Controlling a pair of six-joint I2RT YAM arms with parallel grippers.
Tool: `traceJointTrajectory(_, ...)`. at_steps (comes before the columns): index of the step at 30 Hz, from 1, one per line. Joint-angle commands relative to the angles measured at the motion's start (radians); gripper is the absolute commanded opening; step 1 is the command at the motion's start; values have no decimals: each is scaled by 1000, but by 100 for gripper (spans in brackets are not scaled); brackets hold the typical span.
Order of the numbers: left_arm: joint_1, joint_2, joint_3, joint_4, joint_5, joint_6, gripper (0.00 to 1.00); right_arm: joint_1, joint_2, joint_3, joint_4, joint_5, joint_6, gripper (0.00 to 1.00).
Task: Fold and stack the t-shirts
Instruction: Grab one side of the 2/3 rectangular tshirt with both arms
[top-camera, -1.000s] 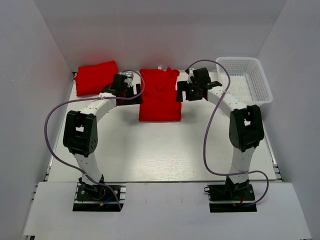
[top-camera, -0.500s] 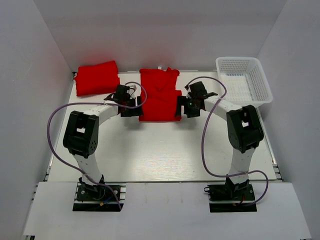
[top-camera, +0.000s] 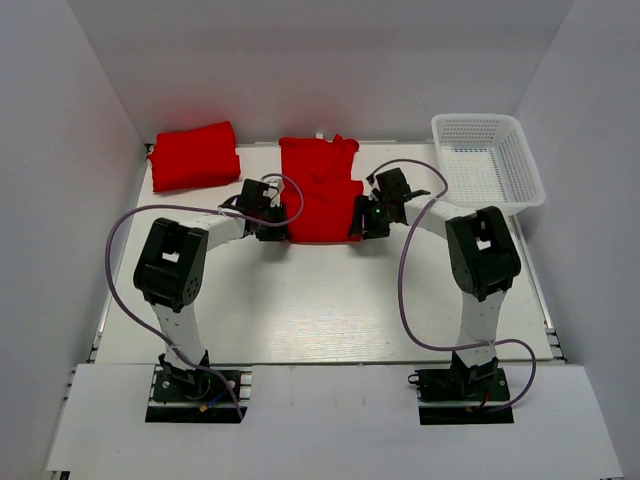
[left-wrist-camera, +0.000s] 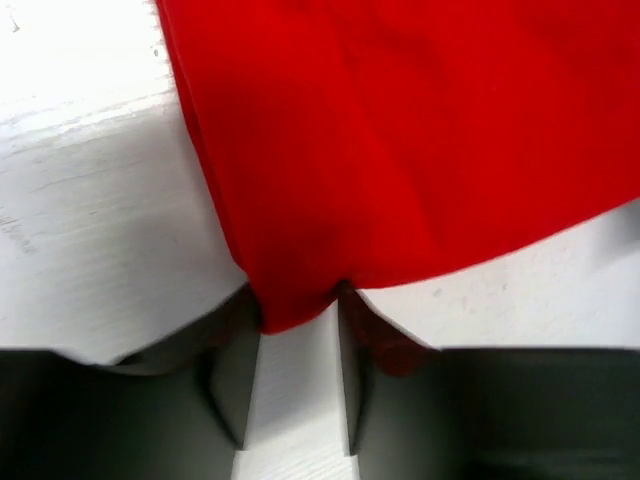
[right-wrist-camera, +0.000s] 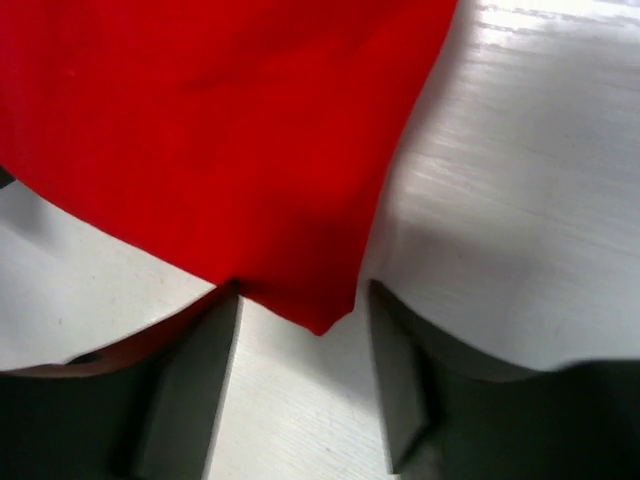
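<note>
The left gripper (left-wrist-camera: 298, 300) and right gripper (right-wrist-camera: 302, 295), fingers apart, each sit around a near corner of the middle t-shirt (top-camera: 320, 190) by the table's (top-camera: 320, 300) far edge.

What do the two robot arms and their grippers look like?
The left arm and the right arm have white links and bulky black joint housings. Each stands on a black base plate. A thin purple cable loops beside each arm. The left gripper and the right gripper are black, with flat dark grey fingers.
</note>
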Motion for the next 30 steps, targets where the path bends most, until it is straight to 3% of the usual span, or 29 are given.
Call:
traceJointTrajectory(1, -5, 35, 8, 6, 17, 2, 40, 3, 43, 4, 17, -15, 19, 56)
traceJointTrajectory(2, -5, 35, 8, -3, 17, 2, 36, 8, 37, 3, 17, -18, 17, 49)
traceJointTrajectory(3, -5, 35, -4, -3, 17, 2, 26, 5, 36, -2, 20, -22, 19, 34)
traceJointTrajectory(5, -5, 26, -18, -3, 17, 2, 17, 5, 10, -14, 23, -15, 14, 16)
traceJointTrajectory(7, -14, -2, -40, 11, 27, 2, 0, 7, -13, -35, 14, 7, 14, 0)
traceJointTrajectory(12, -23, -102, -104, -2, 27, -18, 0, 11, -136, -135, 10, 19, 4, 0)
traceJointTrajectory(17, -41, -353, -233, -64, 13, -61, 0, 20, -304, -288, -9, 30, 22, 0)
traceJointTrajectory(22, -60, -542, -267, -179, 45, -84, 0, 20, -476, -373, -101, 8, 33, 0)
traceJointTrajectory(25, -69, -605, -267, -203, 68, -84, 0, 23, -546, -370, -132, 7, 37, 0)
traceJointTrajectory(30, -69, -617, -203, -203, 34, -125, 0, 14, -531, -267, -145, -2, 22, 0)
